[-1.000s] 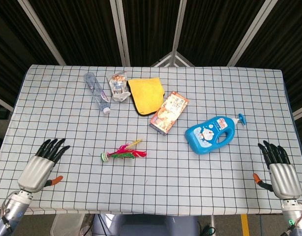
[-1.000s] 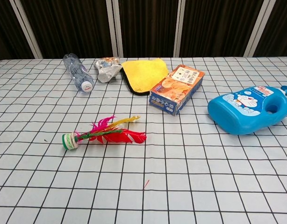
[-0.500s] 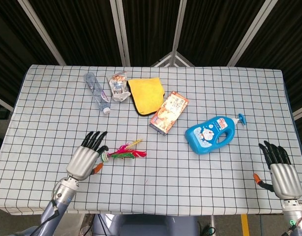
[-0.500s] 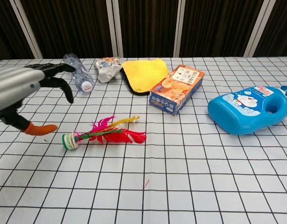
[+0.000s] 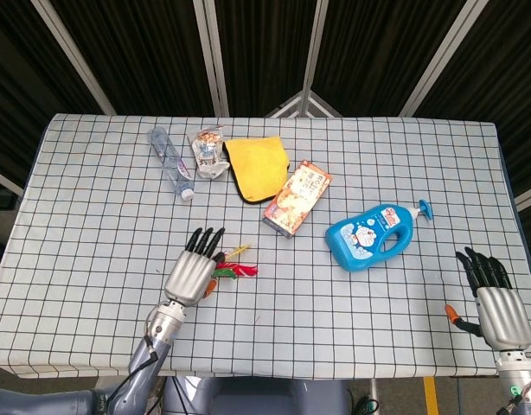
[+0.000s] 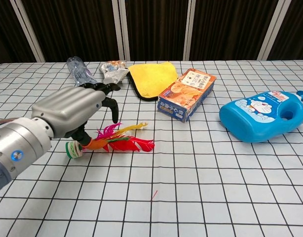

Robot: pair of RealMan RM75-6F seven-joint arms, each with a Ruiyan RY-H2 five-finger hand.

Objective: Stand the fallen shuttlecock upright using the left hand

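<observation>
The shuttlecock (image 6: 126, 142) lies on its side on the checked tablecloth, its green-and-white base (image 6: 72, 149) pointing left and its pink, red and yellow feathers pointing right. My left hand (image 6: 75, 111) hovers over the base end with its fingers apart and curved down, and its orange-tipped thumb is close beside the base. It holds nothing. From the head view the left hand (image 5: 195, 269) hides the base, and only the feathers of the shuttlecock (image 5: 237, 270) show. My right hand (image 5: 490, 303) rests open at the table's near right corner.
At the back lie a clear plastic bottle (image 6: 80, 71), a crumpled snack bag (image 6: 113, 72) and a yellow cloth (image 6: 150, 78). An orange box (image 6: 187, 94) and a blue detergent bottle (image 6: 262, 115) lie to the right of the shuttlecock.
My left hand has travelled right from the table's near left corner to above the shuttlecock's base. The shuttlecock and my right hand have stayed in place.
</observation>
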